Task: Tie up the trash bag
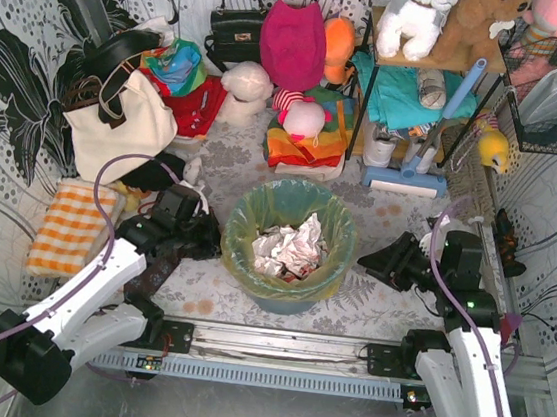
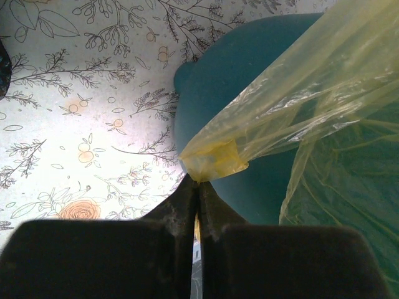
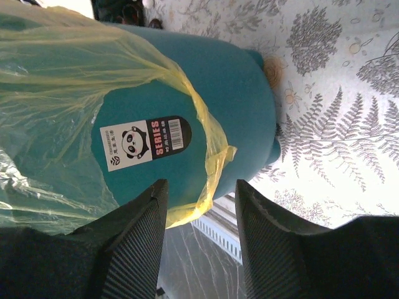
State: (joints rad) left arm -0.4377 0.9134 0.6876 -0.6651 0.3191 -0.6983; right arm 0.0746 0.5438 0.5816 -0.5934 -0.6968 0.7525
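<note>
**Top view:** the trash bag (image 1: 247,220) is seen lining the teal bin (image 1: 286,304), between both arms.
**Left wrist view:** the left gripper (image 2: 199,184) is closed on a gathered bag edge.
**Right wrist view:** the right gripper (image 3: 201,190) is seen parted, with the bag's rim just beyond its fingertips.

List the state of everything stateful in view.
teal bin, upright, crumpled paper inside.
trash bag, untied, lining the teal bin, rim draped outside.
left tool, shut on the trash bag's edge.
right tool, open, nothing in its gap.
</note>
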